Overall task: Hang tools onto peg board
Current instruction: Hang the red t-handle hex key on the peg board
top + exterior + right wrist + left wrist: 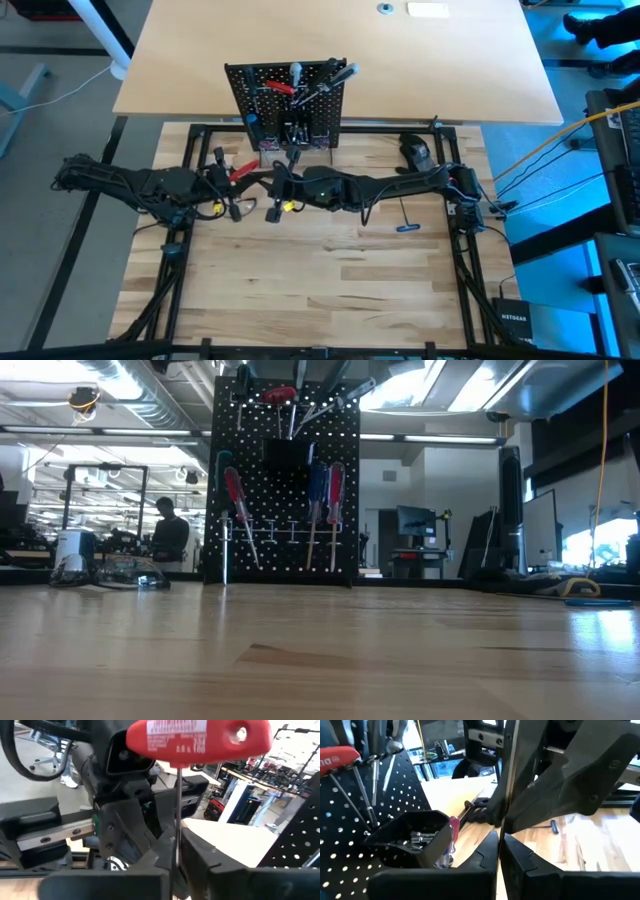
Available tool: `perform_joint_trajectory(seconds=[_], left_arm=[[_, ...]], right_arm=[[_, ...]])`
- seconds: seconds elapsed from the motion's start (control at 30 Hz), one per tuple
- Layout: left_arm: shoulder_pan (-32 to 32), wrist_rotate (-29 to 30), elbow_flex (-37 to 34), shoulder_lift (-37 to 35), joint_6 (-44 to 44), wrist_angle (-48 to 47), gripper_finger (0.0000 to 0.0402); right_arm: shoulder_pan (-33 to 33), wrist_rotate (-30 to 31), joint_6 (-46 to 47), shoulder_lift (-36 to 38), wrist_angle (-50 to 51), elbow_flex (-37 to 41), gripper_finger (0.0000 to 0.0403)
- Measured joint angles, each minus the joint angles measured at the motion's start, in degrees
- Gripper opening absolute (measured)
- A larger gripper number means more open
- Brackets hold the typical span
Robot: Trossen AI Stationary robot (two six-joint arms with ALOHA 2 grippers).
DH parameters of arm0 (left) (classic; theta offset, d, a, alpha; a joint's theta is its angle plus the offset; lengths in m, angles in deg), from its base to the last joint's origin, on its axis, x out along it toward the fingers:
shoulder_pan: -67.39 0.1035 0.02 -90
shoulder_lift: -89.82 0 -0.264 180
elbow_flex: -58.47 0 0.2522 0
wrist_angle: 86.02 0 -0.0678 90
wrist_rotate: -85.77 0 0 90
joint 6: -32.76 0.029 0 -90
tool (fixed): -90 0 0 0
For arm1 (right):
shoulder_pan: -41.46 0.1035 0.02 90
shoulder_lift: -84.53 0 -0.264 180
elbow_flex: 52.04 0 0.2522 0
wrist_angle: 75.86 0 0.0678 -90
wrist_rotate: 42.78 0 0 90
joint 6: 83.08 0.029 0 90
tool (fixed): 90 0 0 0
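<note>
The black peg board (287,105) stands at the table's far middle, with screwdrivers and red-handled tools hanging on it and a small black bin (412,840) of bits. It also shows in the low view (285,480). My left gripper (232,182) and right gripper (268,187) meet just in front of the board, above the table. Both are shut on one red T-handle key (197,740). Its red handle shows between them in the high view (243,170). Neither gripper is in the low view. My left gripper (500,852) pinches the key's thin silver shaft (507,795) between its two fingers, which lie across the shaft. The key is clear of the table. My right gripper (175,852) pinches the same shaft (177,810) between its two fingers, a way below the red handle, which stands out beyond the fingers. It comes level from the table's right, facing my left gripper. The fingers lie across the shaft.
A blue T-handle key (405,222) lies on the table right of centre. A dark rounded lump (415,150) sits at the far right. The black frame rails run around the wooden top. A person (170,530) stands far off in the room.
</note>
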Motion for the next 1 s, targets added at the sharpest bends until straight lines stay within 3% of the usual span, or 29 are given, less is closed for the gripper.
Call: perform_joint_trajectory(seconds=[0.17, 0.47, 0.73, 1.0], left_arm=[[0.0, 0.1, 0.0, -0.1, -0.1, 0.6, 0.0000], [0.0, 0.1, 0.0, -0.1, -0.6, 1.3, 0.0013], [0.1, 2.0, 0.0, -3.6, -1.6, -1.1, 0.0089], [0.1, 5.1, 0.0, -9.0, -4.1, -10.7, 0.0150]], right_arm=[[0.0, 0.1, -1.0, 0.0, -0.8, 0.0, 0.0006], [0.1, 2.4, -2.0, 0.0, -0.9, 0.0, 0.0003], [-1.5, 7.1, -3.2, 0.0, -1.3, 0.0, 0.0002], [-8.9, 7.7, 3.0, 0.1, -1.8, 0.0, 0.0001]])
